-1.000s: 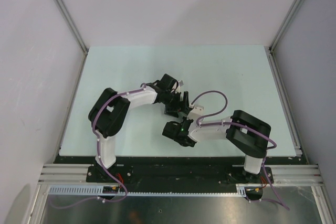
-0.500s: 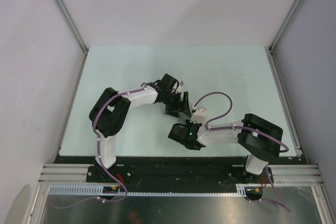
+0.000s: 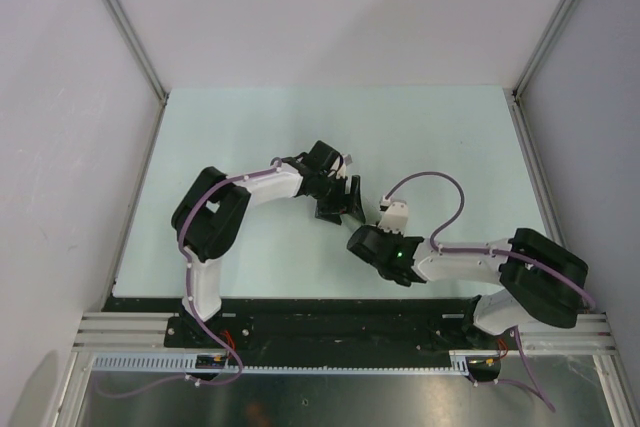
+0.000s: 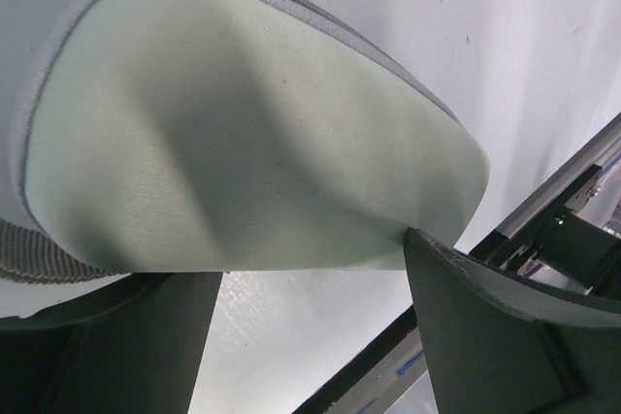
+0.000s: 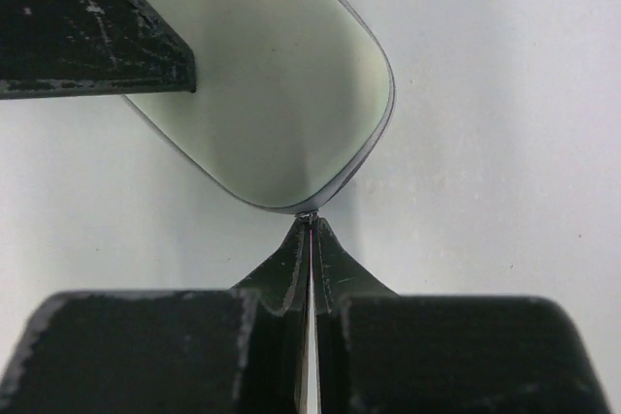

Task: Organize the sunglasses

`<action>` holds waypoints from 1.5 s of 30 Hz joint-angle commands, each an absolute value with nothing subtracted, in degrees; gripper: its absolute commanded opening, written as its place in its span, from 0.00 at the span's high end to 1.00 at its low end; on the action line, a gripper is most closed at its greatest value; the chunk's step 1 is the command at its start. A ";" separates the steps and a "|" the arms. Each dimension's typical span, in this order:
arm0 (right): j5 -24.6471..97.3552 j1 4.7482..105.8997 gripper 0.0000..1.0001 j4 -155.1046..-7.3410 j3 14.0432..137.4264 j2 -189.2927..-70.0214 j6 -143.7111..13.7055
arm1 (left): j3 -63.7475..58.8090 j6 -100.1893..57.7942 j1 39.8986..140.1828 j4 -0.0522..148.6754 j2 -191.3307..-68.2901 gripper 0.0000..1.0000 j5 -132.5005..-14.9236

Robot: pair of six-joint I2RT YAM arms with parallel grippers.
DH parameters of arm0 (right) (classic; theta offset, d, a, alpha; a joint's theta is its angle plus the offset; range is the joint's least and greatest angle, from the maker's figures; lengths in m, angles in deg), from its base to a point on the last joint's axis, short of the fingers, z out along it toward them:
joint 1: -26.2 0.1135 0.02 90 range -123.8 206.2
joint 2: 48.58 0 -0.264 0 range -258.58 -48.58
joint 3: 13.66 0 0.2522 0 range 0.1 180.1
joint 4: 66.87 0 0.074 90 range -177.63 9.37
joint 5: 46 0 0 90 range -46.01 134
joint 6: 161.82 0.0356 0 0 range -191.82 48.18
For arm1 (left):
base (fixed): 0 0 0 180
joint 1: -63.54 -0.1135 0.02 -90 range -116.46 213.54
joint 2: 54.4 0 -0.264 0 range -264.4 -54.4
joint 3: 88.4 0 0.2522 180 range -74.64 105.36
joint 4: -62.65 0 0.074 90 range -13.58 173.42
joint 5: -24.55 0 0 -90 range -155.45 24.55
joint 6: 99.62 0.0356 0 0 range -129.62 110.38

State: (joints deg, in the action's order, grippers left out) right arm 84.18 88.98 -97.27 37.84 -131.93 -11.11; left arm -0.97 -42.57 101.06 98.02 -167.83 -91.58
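Top external, table: plain pale green top
case: pale greenish fabric with a grey zip edge, sitting on the table
left gripper: fingers spread wide, tips right at the case's edge
right gripper: fingers pinched tight together, tips touching the dark rim at the case's rounded end
sunglasses: can't tell where they are, no view shows them

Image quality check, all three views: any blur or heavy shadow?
Top external: sharp, even light, only faint shadows on the table. Left wrist: case weave in focus, broad soft shadow bands across it; left gripper dark and soft at the bottom. Right wrist: right gripper nearly black, little detail; case shades darker toward its near end.
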 commanded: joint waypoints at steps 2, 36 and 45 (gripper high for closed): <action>77.06 84.47 1.00 -92.06 34.39 -128.30 -23.38 | -1.95 -38.80 101.07 102.08 -172.26 0.19 -83.20; 54.55 69.79 1.00 -77.02 32.62 -127.06 -30.78 | -2.56 -40.02 101.07 102.34 -168.23 0.00 -80.66; 49.27 71.55 1.00 -76.59 34.11 -128.73 -21.11 | -13.19 -48.19 101.16 93.13 -159.97 0.00 -77.66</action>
